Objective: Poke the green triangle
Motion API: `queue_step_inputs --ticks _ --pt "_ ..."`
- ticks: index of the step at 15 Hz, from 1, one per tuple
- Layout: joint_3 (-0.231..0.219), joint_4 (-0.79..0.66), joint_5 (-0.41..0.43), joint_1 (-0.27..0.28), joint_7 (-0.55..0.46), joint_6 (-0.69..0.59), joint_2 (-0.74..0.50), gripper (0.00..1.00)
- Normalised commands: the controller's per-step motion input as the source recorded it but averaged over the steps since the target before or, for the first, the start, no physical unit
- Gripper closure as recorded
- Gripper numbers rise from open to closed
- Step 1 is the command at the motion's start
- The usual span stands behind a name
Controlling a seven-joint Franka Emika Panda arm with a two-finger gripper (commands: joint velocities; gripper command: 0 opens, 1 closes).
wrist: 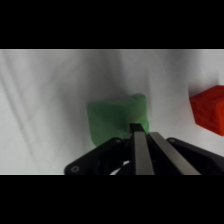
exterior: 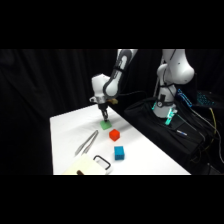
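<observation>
The green triangle (exterior: 105, 125) is a small bright green block lying on the white table (exterior: 65, 130), far of the red block. My gripper (exterior: 105, 117) comes down from above right onto it. In the wrist view the green triangle (wrist: 117, 116) fills the middle. The two fingers (wrist: 141, 150) lie pressed together, shut with nothing between them, and their tips rest at the block's near edge, at my gripper (wrist: 138, 129).
A red block (exterior: 114, 134) (wrist: 210, 107) sits just right of the green one. A blue cube (exterior: 119, 152) lies nearer the front. Metal tongs (exterior: 86, 142) lie to the left, and a pale box with a black handle (exterior: 95, 165) stands at the front edge.
</observation>
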Motion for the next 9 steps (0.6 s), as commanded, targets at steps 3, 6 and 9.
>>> queue_step_inputs --ticks 3,6,9 --pt "0.246 0.19 0.249 -0.261 -0.21 0.16 0.28 0.98" --pt "0.118 0.15 0.092 -0.131 -0.08 0.11 0.23 0.98" --pt "-0.018 -0.06 -0.063 -0.017 0.04 0.08 -0.06 0.98"
